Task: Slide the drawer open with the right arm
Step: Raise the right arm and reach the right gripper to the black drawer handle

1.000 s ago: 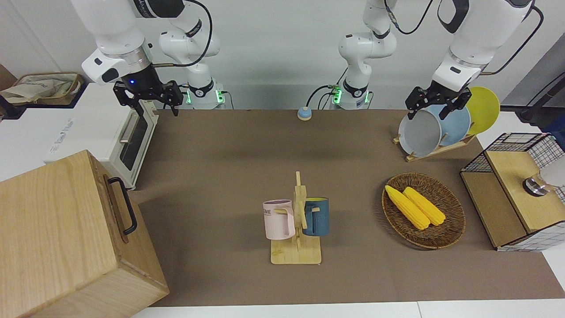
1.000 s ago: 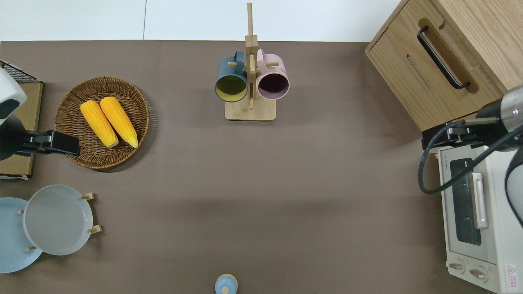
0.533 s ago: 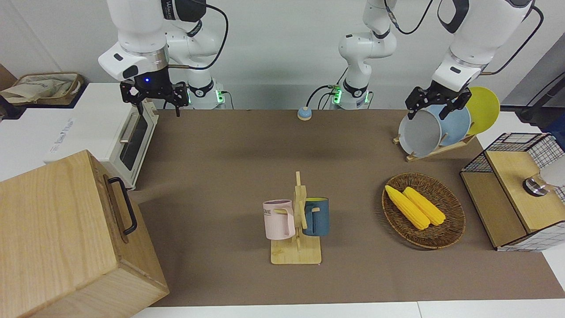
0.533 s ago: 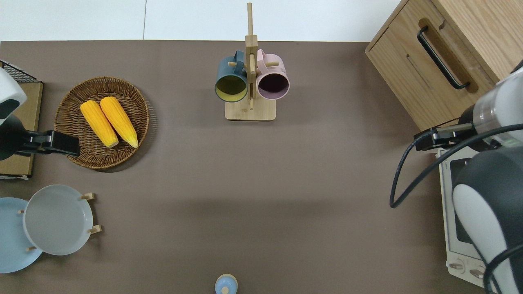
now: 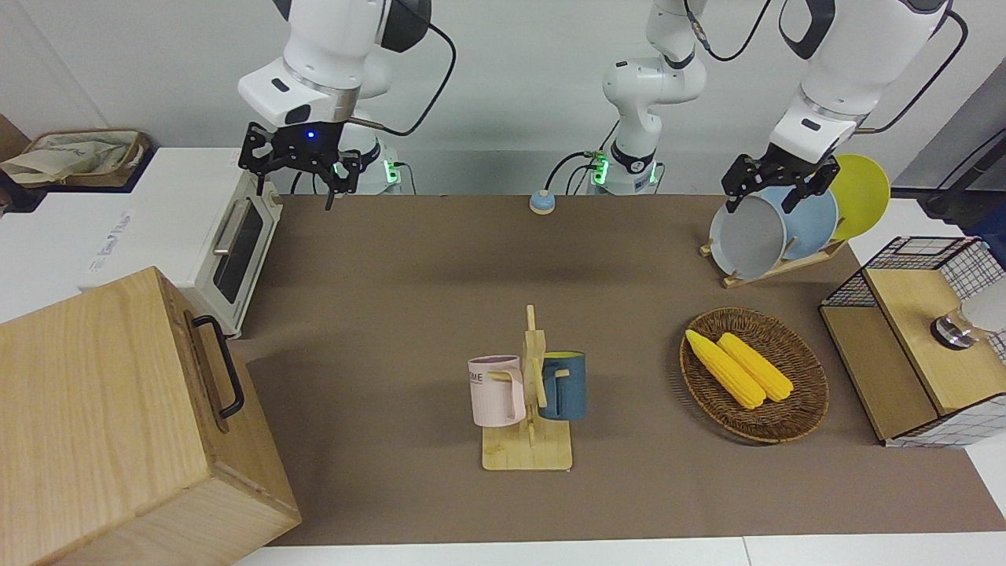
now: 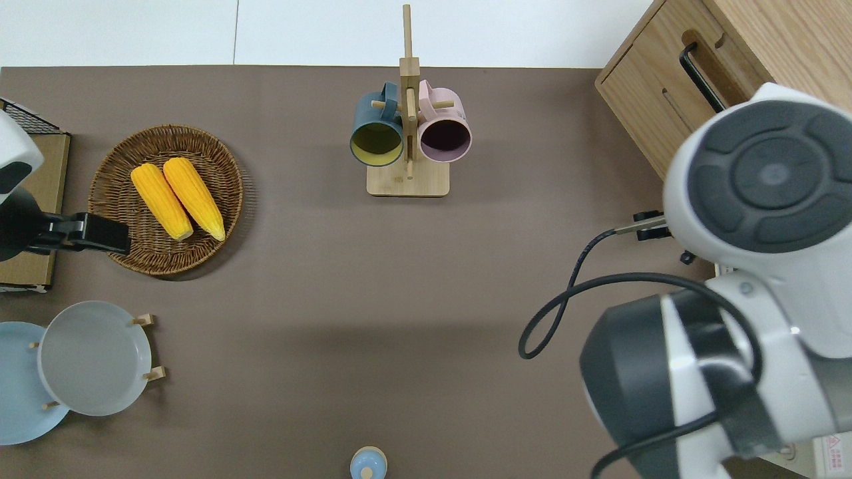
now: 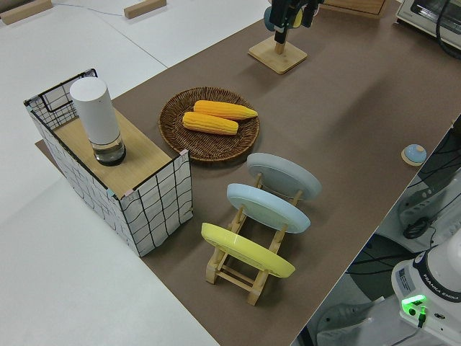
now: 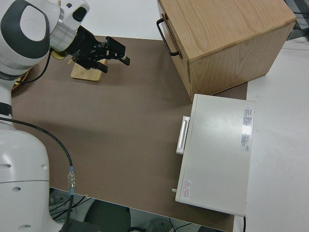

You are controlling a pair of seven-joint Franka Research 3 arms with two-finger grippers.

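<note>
The right gripper (image 5: pixel 297 167), jaws spread and empty, should align squarely with the drawer (image 5: pixel 206 369)'s black bar handle (image 5: pixel 219 365) before closing

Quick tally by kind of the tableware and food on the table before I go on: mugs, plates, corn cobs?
Mugs: 2, the pink mug and the blue mug on the wooden stand.
Plates: 3, the grey plate, the light blue plate and the yellow plate in the rack.
Corn cobs: 2, both in the wicker basket.
Total: 7.
</note>
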